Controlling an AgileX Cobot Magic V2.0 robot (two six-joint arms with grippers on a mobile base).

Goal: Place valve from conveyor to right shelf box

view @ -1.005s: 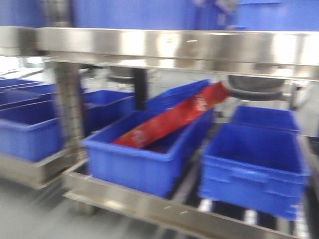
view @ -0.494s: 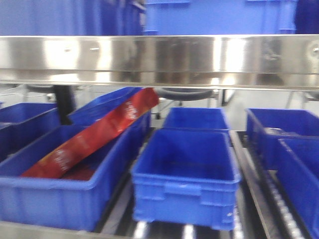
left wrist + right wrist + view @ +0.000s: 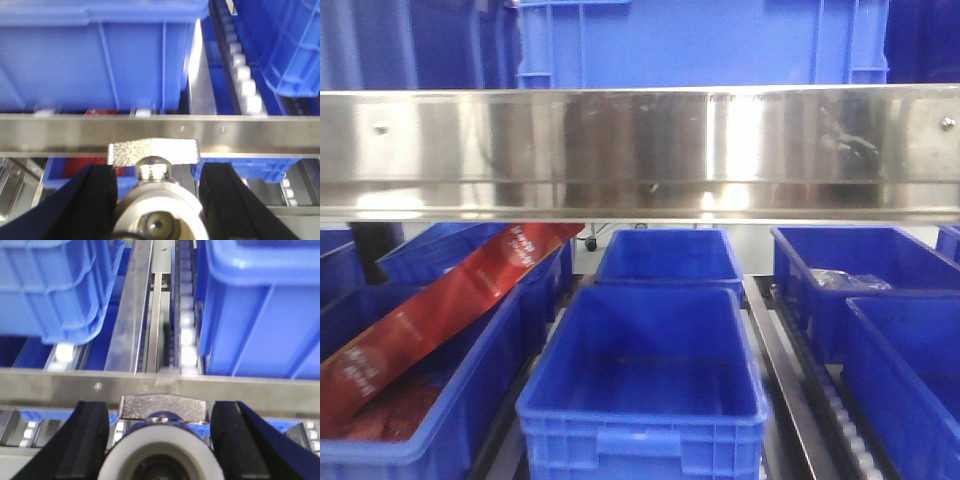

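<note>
Your left claw (image 3: 159,172) is clamped on a valve (image 3: 154,151). Its black fingers (image 3: 95,200) press either side of the round body, and the flat silver handle lies crosswise just near of a steel rail (image 3: 160,131). Past that rail sit a blue box (image 3: 100,60) on the left and rollers (image 3: 245,85) on the right. Your right claw (image 3: 160,410) grips a second valve (image 3: 162,407) the same way, close against the rail, with a box at far left and another at far right of its view. From the front, the rail spans the whole width, and below it the counter (image 3: 778,365) carries rows of blue boxes. The centre box (image 3: 640,412) is nearest you, with a far box (image 3: 665,268) right behind it. The left box (image 3: 470,400) holds a long red packet (image 3: 430,320) leaning up toward the far end. On the right, a near box (image 3: 905,370) sits in front of a back box (image 3: 795,300) that holds a clear bag (image 3: 845,280); you cannot tell what is inside it.
</note>
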